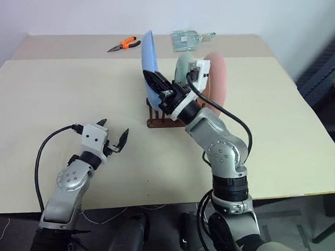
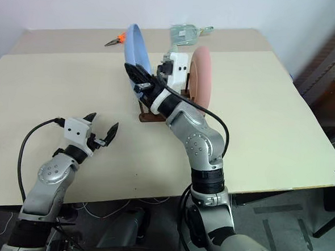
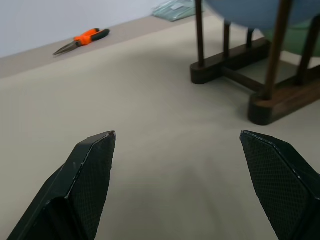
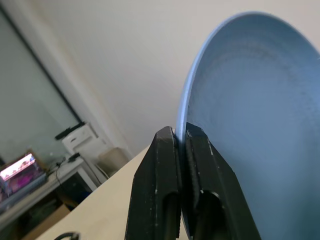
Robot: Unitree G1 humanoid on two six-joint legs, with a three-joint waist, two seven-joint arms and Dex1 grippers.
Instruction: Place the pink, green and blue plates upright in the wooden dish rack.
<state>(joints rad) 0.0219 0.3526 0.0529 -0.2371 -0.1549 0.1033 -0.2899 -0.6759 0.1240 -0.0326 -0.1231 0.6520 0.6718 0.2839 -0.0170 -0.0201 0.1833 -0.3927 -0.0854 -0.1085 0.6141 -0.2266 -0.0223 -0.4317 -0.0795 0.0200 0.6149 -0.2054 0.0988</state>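
Note:
The wooden dish rack (image 1: pixel 156 122) stands mid-table with all three plates upright in it. The blue plate (image 1: pixel 148 56) is in the left slot, tilted slightly left. Behind my right wrist stands the green plate (image 1: pixel 184 63), and the pink plate (image 1: pixel 217 77) is on the right. My right gripper (image 1: pixel 153 79) is shut on the blue plate's rim; the right wrist view has both fingers (image 4: pixel 165 155) pinching that rim (image 4: pixel 182 110). My left gripper (image 1: pixel 113 134) hangs open and empty low over the table, left of and nearer than the rack (image 3: pixel 270 100).
Orange-handled pliers (image 1: pixel 126 44) lie at the far left of the table. A clear plastic bag (image 1: pixel 189 38) lies at the far edge behind the rack. The table's right edge runs close to dark furniture (image 1: pixel 330 67).

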